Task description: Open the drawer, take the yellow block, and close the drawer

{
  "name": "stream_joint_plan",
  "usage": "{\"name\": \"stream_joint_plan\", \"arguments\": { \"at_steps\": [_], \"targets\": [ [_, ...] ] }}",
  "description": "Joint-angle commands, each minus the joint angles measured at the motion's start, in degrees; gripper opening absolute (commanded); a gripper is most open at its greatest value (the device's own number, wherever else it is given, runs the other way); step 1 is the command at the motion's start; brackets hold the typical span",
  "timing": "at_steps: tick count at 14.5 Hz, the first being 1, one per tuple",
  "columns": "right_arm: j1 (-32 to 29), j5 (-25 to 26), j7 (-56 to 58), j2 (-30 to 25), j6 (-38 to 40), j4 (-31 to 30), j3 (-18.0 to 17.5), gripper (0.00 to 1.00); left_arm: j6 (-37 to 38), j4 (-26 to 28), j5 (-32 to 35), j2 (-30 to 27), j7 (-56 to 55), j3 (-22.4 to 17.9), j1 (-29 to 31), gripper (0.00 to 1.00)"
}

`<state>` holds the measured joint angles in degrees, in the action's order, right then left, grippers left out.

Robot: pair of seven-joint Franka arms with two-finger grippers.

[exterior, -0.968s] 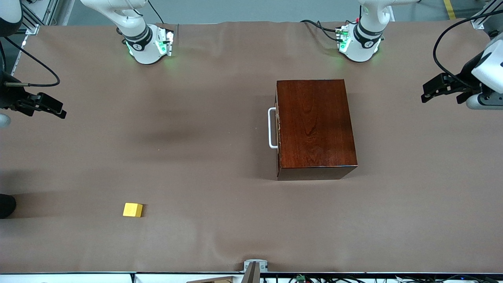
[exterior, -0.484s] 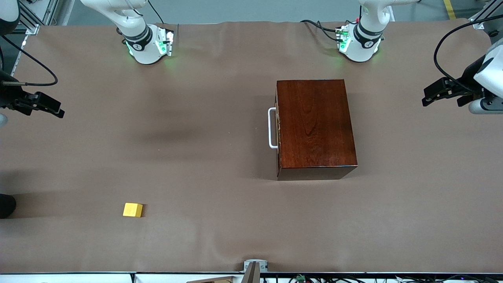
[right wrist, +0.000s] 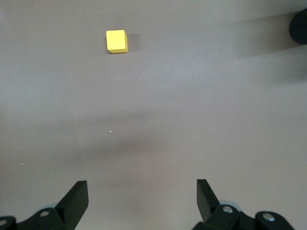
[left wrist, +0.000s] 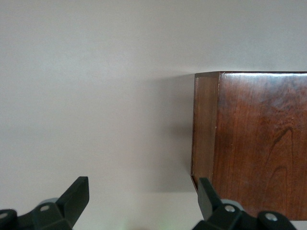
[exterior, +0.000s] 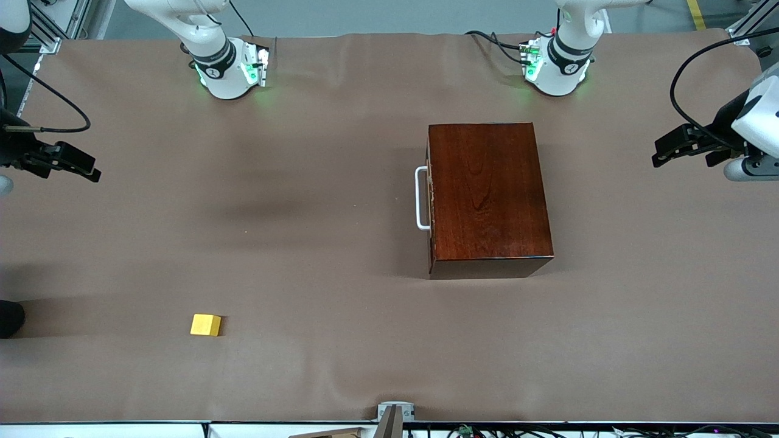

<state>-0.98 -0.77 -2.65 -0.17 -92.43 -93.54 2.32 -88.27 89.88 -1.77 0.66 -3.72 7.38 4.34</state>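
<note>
Barely moved: both grippers, left & right, fingers spread, drawer closed.

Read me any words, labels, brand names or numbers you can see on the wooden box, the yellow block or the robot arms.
No readable text anywhere.
Wooden box: only wood grain, no label.
Yellow block: plain faces, no marking.
Drawer handle: plain white.
Round marks on the arm bases: too small to read.
Left gripper and right gripper: plain black, no lettering.
</note>
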Motion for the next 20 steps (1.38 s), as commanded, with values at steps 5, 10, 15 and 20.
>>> {"name": "stream_joint_plan", "arguments": {
  "at_steps": [5, 10, 15, 20],
  "targets": [
    [0.3, 0.2, -0.5, 0.1, 0.9, 1.1, 0.0, 1.00, 0.1, -1.5, 0.8, 0.6, -1.6, 0.9, 0.6, 1.00],
    [0.1, 0.9, -0.5, 0.3, 0.5, 1.1, 0.0, 1.00, 0.0, -1.4, 0.7, 0.6, -1.6, 0.9, 0.6, 1.00],
    [-0.1, 1.0, -0.7, 0.4, -1.3, 1.2, 0.1, 1.00, 0.0, -1.3, 0.6, 0.7, -1.6, 0.9, 0.6, 1.00],
    [-0.3, 1.0, -0.7, 0.4, -1.6, 1.2, 0.1, 1.00, 0.0, -1.3, 0.7, 0.7, -1.6, 0.9, 0.6, 1.00]
  ]
}}
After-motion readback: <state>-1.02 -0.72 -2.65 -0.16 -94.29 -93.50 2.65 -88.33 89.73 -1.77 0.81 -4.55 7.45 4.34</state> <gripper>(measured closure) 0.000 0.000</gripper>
